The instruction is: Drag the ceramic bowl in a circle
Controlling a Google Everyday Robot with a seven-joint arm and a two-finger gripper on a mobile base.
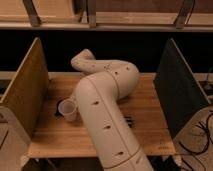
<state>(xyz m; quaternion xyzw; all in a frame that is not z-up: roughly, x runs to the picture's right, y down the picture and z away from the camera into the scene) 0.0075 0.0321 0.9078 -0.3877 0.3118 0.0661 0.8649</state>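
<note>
My cream-coloured arm (102, 112) rises from the bottom edge and fills the middle of the wooden table (145, 107). It bends at an elbow (125, 79) and doubles back to a rounded joint (82, 61) at the rear. The gripper is hidden behind the arm's links and does not show. No ceramic bowl can be made out; it is hidden or out of view. A dark patch (59, 112) lies on the table just left of the arm.
A translucent plastic cup (68, 109) stands upright on the left, touching or nearly touching the arm. A tan side panel (24, 92) walls the left edge and a dark panel (179, 92) the right. A shelf (110, 24) runs across the back.
</note>
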